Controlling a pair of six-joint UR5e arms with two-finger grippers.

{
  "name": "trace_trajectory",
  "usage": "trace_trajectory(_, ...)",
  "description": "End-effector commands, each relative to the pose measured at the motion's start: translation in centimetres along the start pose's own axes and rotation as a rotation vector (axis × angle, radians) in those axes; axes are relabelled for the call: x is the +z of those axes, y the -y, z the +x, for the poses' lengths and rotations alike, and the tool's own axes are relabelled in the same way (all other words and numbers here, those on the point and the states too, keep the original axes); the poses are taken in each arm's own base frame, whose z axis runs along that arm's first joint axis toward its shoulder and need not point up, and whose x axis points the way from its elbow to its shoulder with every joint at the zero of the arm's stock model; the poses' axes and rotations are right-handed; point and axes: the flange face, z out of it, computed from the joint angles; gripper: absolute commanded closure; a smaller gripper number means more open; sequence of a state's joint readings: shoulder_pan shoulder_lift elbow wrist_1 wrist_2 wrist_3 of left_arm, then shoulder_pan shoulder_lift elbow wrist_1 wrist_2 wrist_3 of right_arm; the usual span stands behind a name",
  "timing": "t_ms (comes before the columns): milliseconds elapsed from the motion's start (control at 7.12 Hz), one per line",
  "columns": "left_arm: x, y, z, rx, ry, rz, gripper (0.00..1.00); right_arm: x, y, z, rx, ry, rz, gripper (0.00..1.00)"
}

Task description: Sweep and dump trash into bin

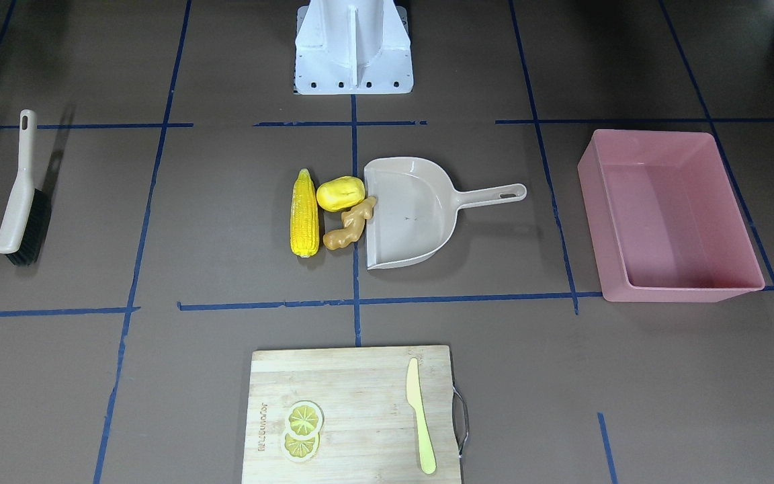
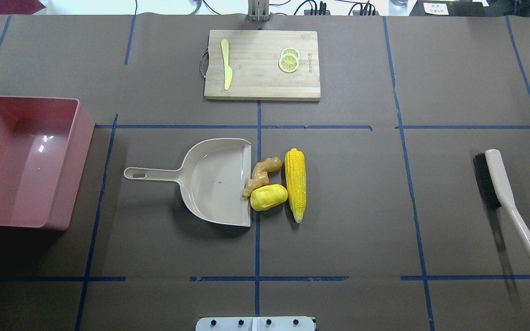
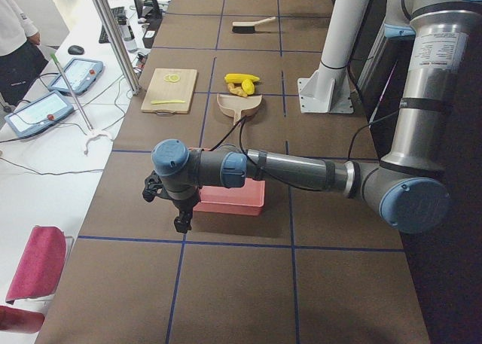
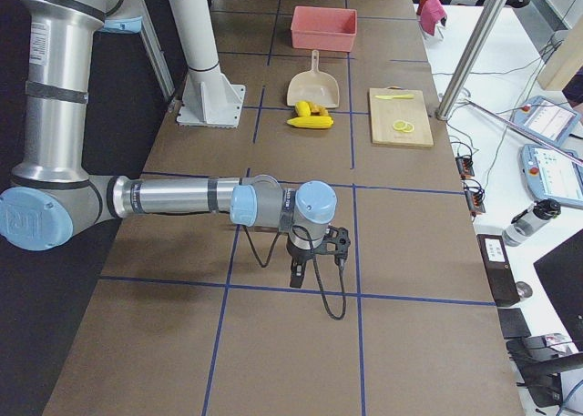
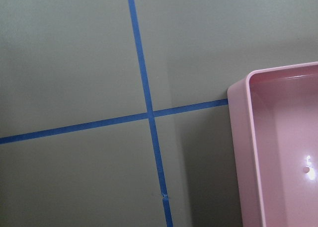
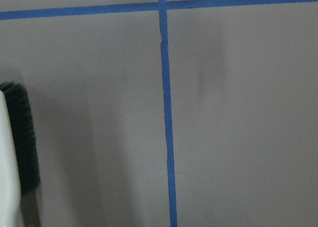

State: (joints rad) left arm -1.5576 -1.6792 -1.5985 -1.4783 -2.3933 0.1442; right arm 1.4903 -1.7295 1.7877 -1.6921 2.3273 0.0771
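Note:
The trash lies mid-table: a yellow corn cob (image 1: pixel 304 214), a yellow potato lump (image 1: pixel 340 193) and a tan ginger root (image 1: pixel 351 224). They sit at the open mouth of the beige dustpan (image 1: pixel 414 215), and the ginger touches its lip. The pink bin (image 1: pixel 669 215) stands empty at the table's end on my left. My left gripper (image 3: pixel 183 222) hangs near the bin (image 3: pixel 233 199), and its camera sees the bin's corner (image 5: pixel 278 152). My right gripper (image 4: pixel 297 275) hangs over the table's other end. Both are open.
A beige brush (image 2: pixel 499 184) with black bristles lies on my right; its edge shows in the right wrist view (image 6: pixel 15 147). A wooden cutting board (image 1: pixel 353 403) at the far side holds a pale knife (image 1: pixel 420 417) and lemon slices (image 1: pixel 303 430). The robot base (image 1: pixel 353 47) stands behind the trash.

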Motion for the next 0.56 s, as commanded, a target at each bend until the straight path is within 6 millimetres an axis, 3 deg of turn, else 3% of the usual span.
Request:
trace_trajectory(0,0.9,0.27,0.91,0.015,0.003,-0.019,0.0,-0.99,0.38,-0.46,-0.009,0.0,0.023,0.0)
trace_trajectory(421,0.78,0.63,1.55,0.044,0.068,-0.02,0.0,-1.47,0.42,-0.94,-0.011,0.004,0.031,0.0)
